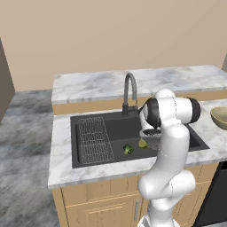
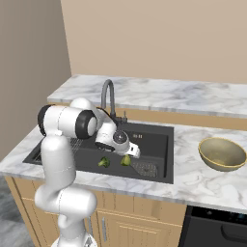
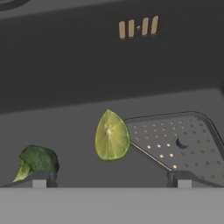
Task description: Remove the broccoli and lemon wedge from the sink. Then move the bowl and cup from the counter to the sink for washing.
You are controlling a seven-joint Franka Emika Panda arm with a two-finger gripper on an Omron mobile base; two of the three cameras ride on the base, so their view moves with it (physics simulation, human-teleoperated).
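In the black sink [image 1: 88, 157] lie the bumpy dark green broccoli [image 1: 127, 149] [image 2: 103, 162] and, just to its right, the yellow-green lemon wedge [image 1: 142, 143] [image 2: 125, 160]. My gripper [image 2: 135, 153] hangs low over the basin, a little above the wedge. In the hand view my gripper [image 3: 110, 180] is open, its fingertips [image 3: 39, 179] set wide with nothing between them. The lemon wedge [image 3: 112, 135] lies ahead, centred between them, and the broccoli [image 3: 37, 161] sits by the left tip. The tan bowl [image 1: 220, 117] [image 2: 223, 153] stands on the marble counter [image 2: 193, 181] right of the sink. The cup is out of view.
A wire grid rack [image 1: 94, 139] covers the sink's left part. A perforated drain plate [image 3: 175, 140] [image 2: 144, 169] lies right of the wedge. The dark curved faucet [image 1: 130, 93] [image 2: 108, 99] rises behind the basin, close to my arm. A raised marble ledge [image 1: 133, 82] runs along the back.
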